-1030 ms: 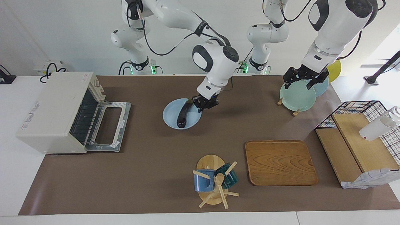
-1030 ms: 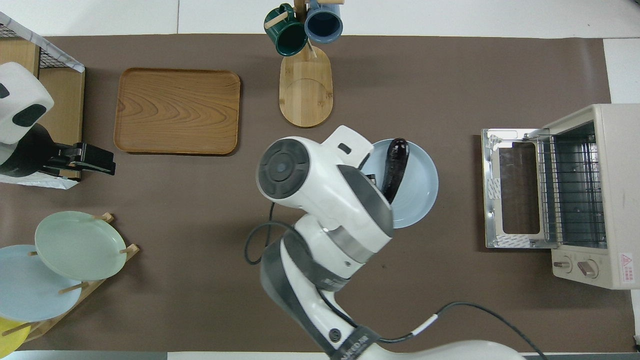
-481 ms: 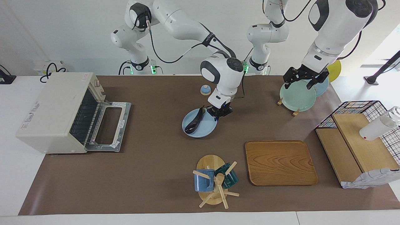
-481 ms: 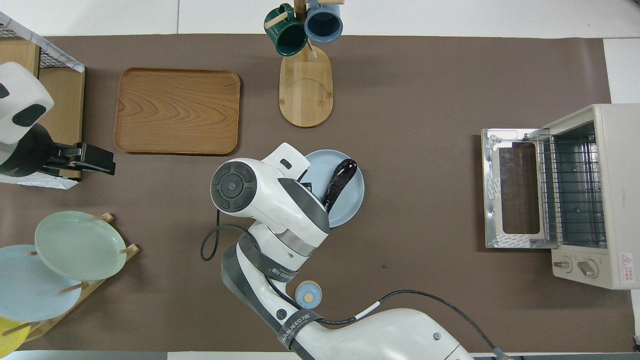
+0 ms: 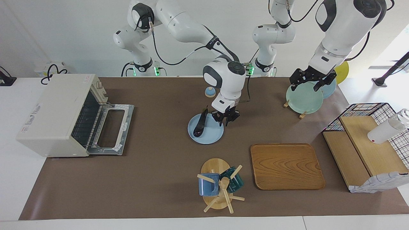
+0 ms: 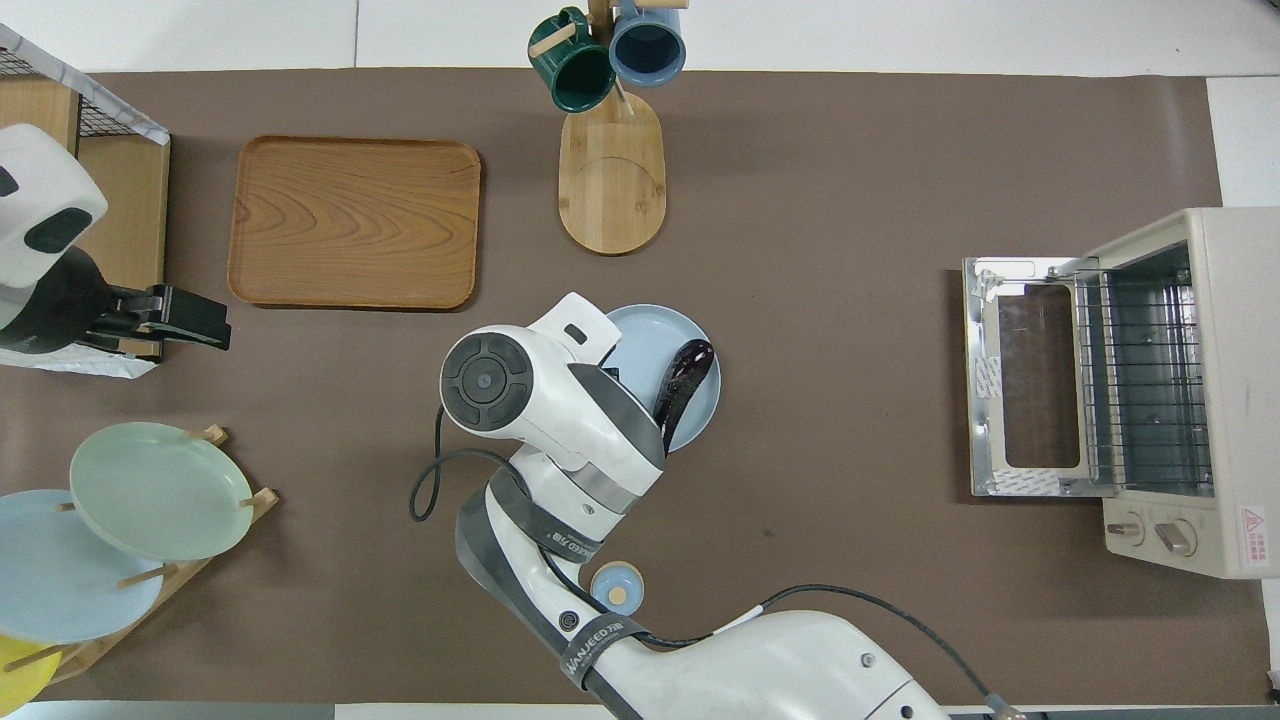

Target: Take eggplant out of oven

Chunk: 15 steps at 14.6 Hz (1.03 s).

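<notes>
— Since the earlier frames, what has been shifted?
— Between then and now the blue plate [image 5: 209, 133] with the eggplant [image 5: 200, 123] on it has been carried from nearer the oven [image 5: 56, 113] toward the middle of the table and set down on the brown mat [image 5: 153, 166]. The right gripper [image 5: 226, 118], which was clamped at the plate's rim, is now seen just above that rim with its fingers parted and nothing held between them.

— Where is the eggplant found?
— It is laid slantwise on the blue plate, stem end toward the robots, well apart from the oven. The oven is stood at the right arm's end of the table, its door dropped flat and its wire rack bare.

— And the left gripper [image 5: 312, 79]?
— It is held waiting over the mat between the plate rack and the wooden tray at the left arm's end of the table, fingers spread wide, nothing gripped.

— What else is seen?
— A wooden tray [image 5: 287, 166] is placed farther from the robots than the blue plate, with a mug tree [image 5: 219, 188] beside it bearing a blue mug [image 5: 208, 185] and a green one. A small blue bell [image 5: 210, 92] is set nearer to the robots than the blue plate.
</notes>
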### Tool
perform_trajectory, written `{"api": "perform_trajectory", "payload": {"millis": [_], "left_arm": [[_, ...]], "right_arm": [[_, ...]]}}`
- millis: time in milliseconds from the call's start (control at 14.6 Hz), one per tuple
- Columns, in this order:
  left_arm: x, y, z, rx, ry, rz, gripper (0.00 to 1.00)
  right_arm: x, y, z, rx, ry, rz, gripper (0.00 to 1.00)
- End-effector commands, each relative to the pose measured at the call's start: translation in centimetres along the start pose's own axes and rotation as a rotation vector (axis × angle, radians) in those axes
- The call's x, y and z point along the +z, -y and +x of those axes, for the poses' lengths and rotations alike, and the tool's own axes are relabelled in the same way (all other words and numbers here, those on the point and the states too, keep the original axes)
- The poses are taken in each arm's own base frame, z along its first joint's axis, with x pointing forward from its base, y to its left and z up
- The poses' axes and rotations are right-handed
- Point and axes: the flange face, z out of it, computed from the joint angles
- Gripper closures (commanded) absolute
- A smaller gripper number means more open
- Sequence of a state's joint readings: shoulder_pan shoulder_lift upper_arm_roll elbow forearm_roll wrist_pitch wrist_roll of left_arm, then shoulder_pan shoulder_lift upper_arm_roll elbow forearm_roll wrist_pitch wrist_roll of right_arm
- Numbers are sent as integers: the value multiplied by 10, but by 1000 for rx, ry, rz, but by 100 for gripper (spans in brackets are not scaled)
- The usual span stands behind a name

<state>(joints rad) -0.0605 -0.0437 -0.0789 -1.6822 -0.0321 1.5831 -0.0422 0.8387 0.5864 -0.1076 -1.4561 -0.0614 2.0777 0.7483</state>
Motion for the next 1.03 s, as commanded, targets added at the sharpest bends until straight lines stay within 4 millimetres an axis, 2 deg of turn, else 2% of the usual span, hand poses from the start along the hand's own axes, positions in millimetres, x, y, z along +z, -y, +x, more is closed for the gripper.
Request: {"api": "perform_trajectory", "payload": {"millis": [0, 69, 137, 275, 343, 549, 618, 755, 824, 961], "left_arm": [[-3, 3, -4, 1, -4, 16, 0], [-3, 3, -4, 3, -4, 16, 0], [-3, 3, -3, 4, -8, 16, 0], [-4, 2, 0, 6, -33, 14, 0], [-1, -2, 2, 8, -51, 7, 0], [11, -17, 11, 13, -74, -68, 0], [14, -29, 13, 22, -80, -102, 0], [38, -67, 12, 41, -79, -117, 0], [49, -93, 12, 35, -86, -120, 0], [85, -144, 20, 25, -60, -131, 0]], "right_arm": [[-43, -44, 23, -64, 28, -16, 47], [-44, -60, 28, -75, 43, -33, 52], [-55, -84, 36, -69, 56, -56, 62], [-57, -136, 48, -59, 111, -129, 94], [-52, -158, 50, -50, 143, -152, 100], [-22, -206, 35, -64, 184, -251, 100], [-9, -225, 31, -82, 184, -283, 100], [13, -262, 27, -85, 200, -299, 100], [23, -277, 25, -111, 208, -300, 100], [40, -311, 24, -124, 202, -307, 100]]}}
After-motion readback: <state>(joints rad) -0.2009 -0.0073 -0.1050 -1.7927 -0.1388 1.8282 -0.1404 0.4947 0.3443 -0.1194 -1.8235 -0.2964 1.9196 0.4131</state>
